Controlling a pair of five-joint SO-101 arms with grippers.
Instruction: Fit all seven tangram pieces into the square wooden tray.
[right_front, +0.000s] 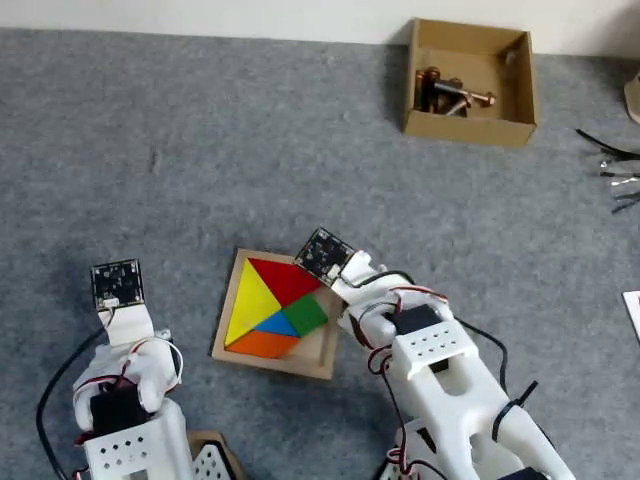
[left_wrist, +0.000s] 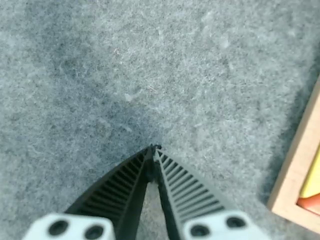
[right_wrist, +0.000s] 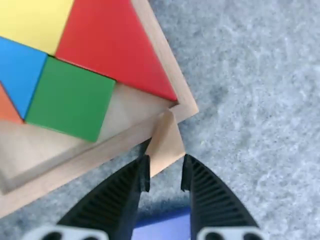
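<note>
Square wooden tray (right_front: 275, 358) lies mid-desk on grey felt (right_front: 200, 150), with open room on every side. Yellow triangle (right_front: 250, 295), red triangle (right_front: 285, 280) and green square (right_front: 308, 314) are seated. Right gripper (right_wrist: 165, 172), narrow, pinches a pale wooden piece (right_wrist: 164, 142) tilted on the tray's corner rim. Left gripper (left_wrist: 154, 150), pressed together and empty, hangs near the opposite rim.

The right arm's wrist hides the tray's (right_front: 270, 360) right corner. A blue piece (right_wrist: 165, 224) beneath the right pincer (right_wrist: 165, 172), which grips a pale piece (right_wrist: 164, 142), is mostly covered.
</note>
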